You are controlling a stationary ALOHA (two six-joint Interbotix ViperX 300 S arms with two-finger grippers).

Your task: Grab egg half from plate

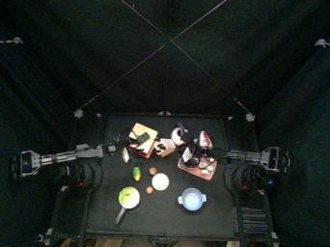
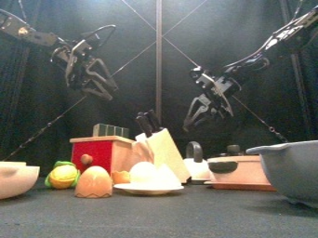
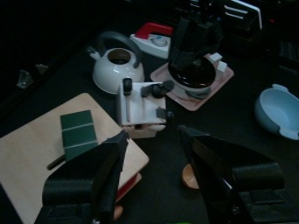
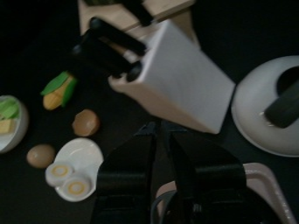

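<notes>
A white plate [image 4: 68,168] holds two egg halves [image 4: 61,171] with yellow yolks; it sits near the table's front middle [image 1: 160,180]. In the front view the plate [image 2: 148,189] shows a white egg half [image 2: 147,174]. My right gripper [image 4: 162,140] hangs near the pot on the pink mat, jaws together and empty, high over the table [image 2: 205,102]. My left gripper [image 3: 163,171] is open and empty, raised above the cutting board [image 2: 93,79]. Neither gripper touches the plate.
A white knife block [image 4: 176,70], white kettle [image 3: 117,66], a pot on a pink mat [image 3: 193,80], a wooden cutting board [image 3: 52,153], a red box [image 2: 102,153], brown eggs [image 4: 84,122], corn [image 4: 56,87], a blue bowl [image 1: 192,200].
</notes>
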